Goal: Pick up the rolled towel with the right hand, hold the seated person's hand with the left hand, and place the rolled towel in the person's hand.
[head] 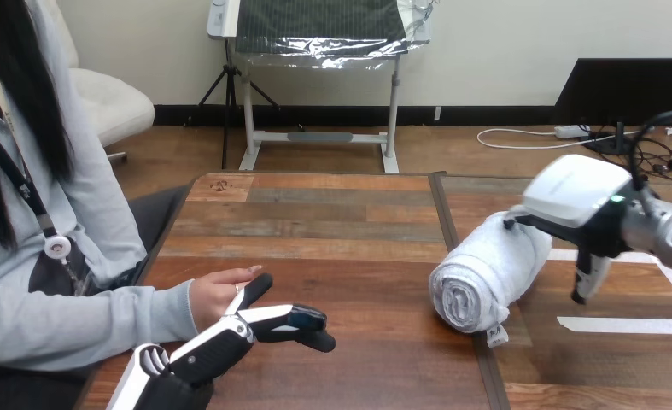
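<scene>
Head view: rolled towel [484,275] lies on wooden table [349,256], centre-right of frame, long axis running lower left to upper right, spiral end twd. camera. R hand [576,195], the nearer one, is posed over its upper-right end, fingers loose, nothing gripped. L hand [230,337], lower left, is held w/ fingers straight, just beside person's hand [215,296]; no clasp is seen.

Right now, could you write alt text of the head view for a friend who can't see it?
The right robot hand rests on the far end of a white rolled towel lying on a wooden table. At the left, the left robot hand, fingers straight, is held just beside the person's raised hand.
</scene>
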